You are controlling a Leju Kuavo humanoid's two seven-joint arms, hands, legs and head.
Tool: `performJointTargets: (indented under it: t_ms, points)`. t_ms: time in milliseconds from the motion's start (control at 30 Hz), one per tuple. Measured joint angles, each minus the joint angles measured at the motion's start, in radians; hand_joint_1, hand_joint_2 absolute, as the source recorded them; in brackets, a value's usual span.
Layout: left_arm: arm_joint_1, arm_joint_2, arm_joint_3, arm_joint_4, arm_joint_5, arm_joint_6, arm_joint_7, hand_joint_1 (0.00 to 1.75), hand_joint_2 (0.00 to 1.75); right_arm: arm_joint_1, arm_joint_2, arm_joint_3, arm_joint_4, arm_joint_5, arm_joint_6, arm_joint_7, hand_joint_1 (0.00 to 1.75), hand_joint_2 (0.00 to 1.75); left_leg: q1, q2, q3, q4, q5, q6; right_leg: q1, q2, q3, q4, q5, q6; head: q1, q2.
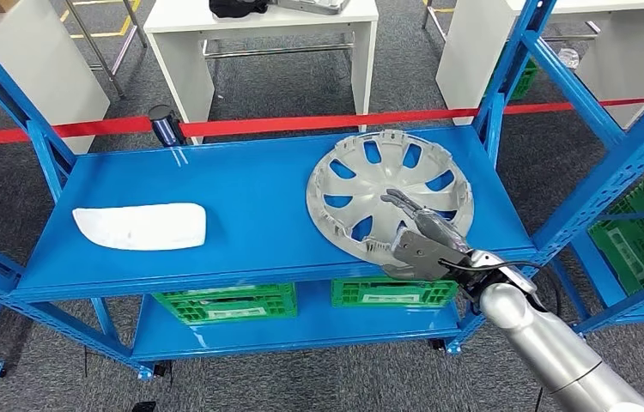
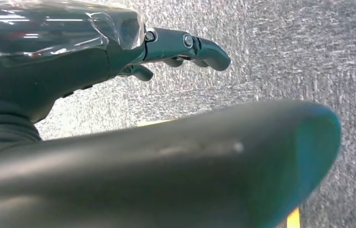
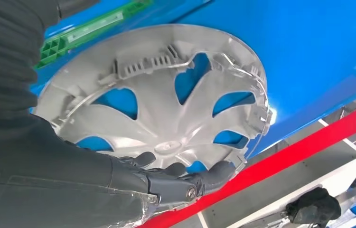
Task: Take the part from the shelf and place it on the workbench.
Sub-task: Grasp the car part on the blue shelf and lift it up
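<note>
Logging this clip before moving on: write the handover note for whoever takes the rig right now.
Right hand: fingers laid across the inner face of the grey wheel cover, at its near rim; a firm grip is not clear.
Left hand: hangs over the grey floor, holds nothing.
Wheel cover lies on the blue shelf, right side; a white part lies at left.
Done: reach.
Left: grip, lift, carry to workbench.

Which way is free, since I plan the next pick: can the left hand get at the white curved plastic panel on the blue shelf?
Probably yes: the white curved plastic panel lies alone on the blue shelf, though the left hand hangs over grey floor.
</note>
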Motion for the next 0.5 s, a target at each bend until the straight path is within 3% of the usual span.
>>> performJointTargets:
  t_ms: [33, 67, 100, 167, 233, 300, 400, 467, 500]
  points:
    - [0.0, 0.0, 0.0, 0.0, -0.001, 0.002, 0.0, 0.0, 0.0, 0.001, 0.0, 0.001, 0.0, 0.0, 0.001, 0.0, 0.0, 1.75, 0.001, 0.0, -0.015, 0.047, -0.016, -0.001, 0.001, 0.0, -0.003, 0.0, 0.002, -0.001, 0.0, 0.0]
    - [0.0, 0.0, 0.0, 0.0, -0.001, 0.004, -0.001, 0.0, 0.0, 0.001, 0.0, 0.002, 0.0, 0.0, 0.001, 0.0, 0.0, 1.75, 0.002, 0.0, -0.013, 0.059, -0.013, -0.001, 0.003, 0.0, -0.005, 0.001, 0.003, -0.001, 0.0, 0.0]
    - [0.0, 0.0, 0.0, 0.0, -0.002, 0.005, -0.001, 0.0, 0.0, 0.002, 0.0, 0.002, 0.0, 0.0, 0.001, 0.0, 0.0, 1.75, 0.002, 0.0, 0.011, 0.026, 0.008, 0.001, 0.004, 0.0, -0.006, 0.001, 0.004, 0.0, 0.0, 0.0]
    - [0.0, 0.001, 0.0, 0.0, -0.003, 0.006, -0.002, 0.0, 0.0, 0.002, -0.001, 0.002, 0.0, 0.001, 0.001, 0.0, 0.0, 1.75, 0.0, -0.001, 0.097, -0.117, 0.061, 0.014, 0.007, 0.001, -0.004, 0.001, 0.005, 0.001, 0.0, 0.0]
    - [-0.001, 0.002, 0.0, 0.0, -0.006, 0.006, -0.003, 0.0, 0.0, 0.0, -0.003, 0.002, 0.0, 0.008, -0.001, 0.001, 0.0, 1.75, -0.007, -0.002, 0.158, -0.22, 0.08, 0.027, 0.01, 0.001, -0.007, 0.001, 0.008, 0.006, 0.0, 0.0]
    - [-0.001, 0.003, 0.0, 0.0, -0.009, 0.007, -0.004, 0.0, 0.0, -0.001, -0.004, 0.004, 0.001, 0.019, -0.003, 0.002, 0.0, 1.75, -0.012, -0.001, 0.168, -0.24, 0.077, 0.032, 0.01, 0.0, -0.011, -0.001, 0.012, 0.014, 0.0, 0.0]
    - [-0.002, 0.003, 0.0, 0.0, -0.012, 0.008, -0.004, 0.0, 0.0, -0.002, -0.007, 0.005, 0.002, 0.028, -0.006, 0.004, 0.0, 1.75, -0.006, 0.002, 0.175, -0.265, 0.09, 0.045, 0.01, -0.001, -0.022, 0.01, 0.003, 0.023, 0.0, 0.0]
    - [-0.003, 0.001, 0.0, 0.0, -0.013, 0.008, -0.004, 0.0, 0.0, -0.005, -0.011, 0.006, 0.003, 0.046, -0.015, 0.006, 0.0, 1.75, -0.005, 0.003, 0.176, -0.272, 0.095, 0.051, 0.009, -0.001, -0.057, 0.078, -0.03, 0.02, 0.001, 0.0]
    - [-0.003, 0.0, 0.0, 0.0, -0.014, 0.008, -0.004, 0.0, 0.0, -0.007, -0.013, 0.008, 0.007, 0.065, -0.023, 0.007, 0.0, 1.75, -0.005, 0.003, 0.174, -0.273, 0.096, 0.053, 0.008, -0.002, -0.087, 0.14, -0.054, 0.018, 0.002, 0.0]
